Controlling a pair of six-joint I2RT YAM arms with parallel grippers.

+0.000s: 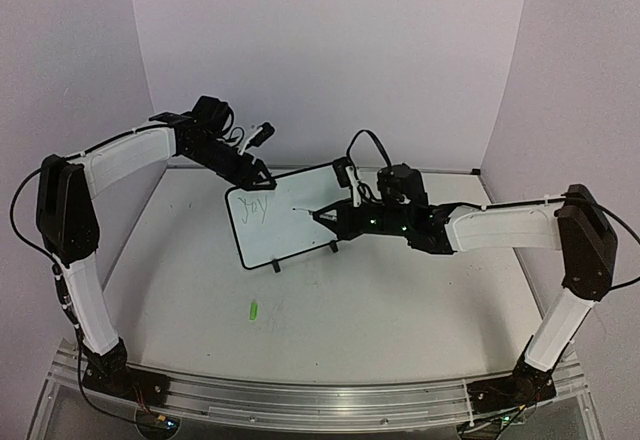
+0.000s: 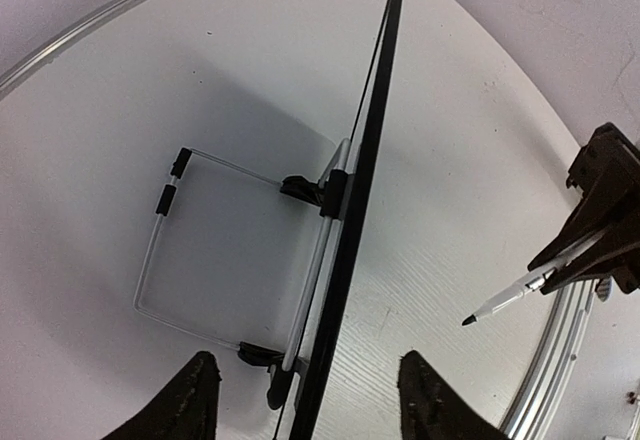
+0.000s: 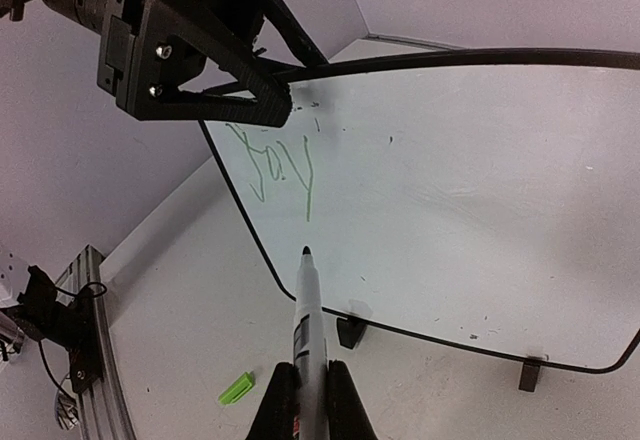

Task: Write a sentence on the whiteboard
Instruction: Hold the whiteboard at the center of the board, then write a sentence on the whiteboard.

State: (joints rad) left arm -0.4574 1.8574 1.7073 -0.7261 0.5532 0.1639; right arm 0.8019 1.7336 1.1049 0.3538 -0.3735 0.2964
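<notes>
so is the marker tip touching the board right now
No, the left wrist view shows the marker stopping short of the whiteboard, with a clear gap between its tip and the board's face.

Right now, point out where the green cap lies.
In the top view, the green cap lies on the table, just nearer than the whiteboard, left of centre.

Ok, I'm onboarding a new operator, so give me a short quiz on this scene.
1. True or false: the marker in the right gripper touches the whiteboard.
2. The writing on the board is: A red, B green, C blue.
3. What lies on the table in front of the board?
Key: 1 false, its tip sits clear of the board; 2 B; 3 a green cap.
</notes>
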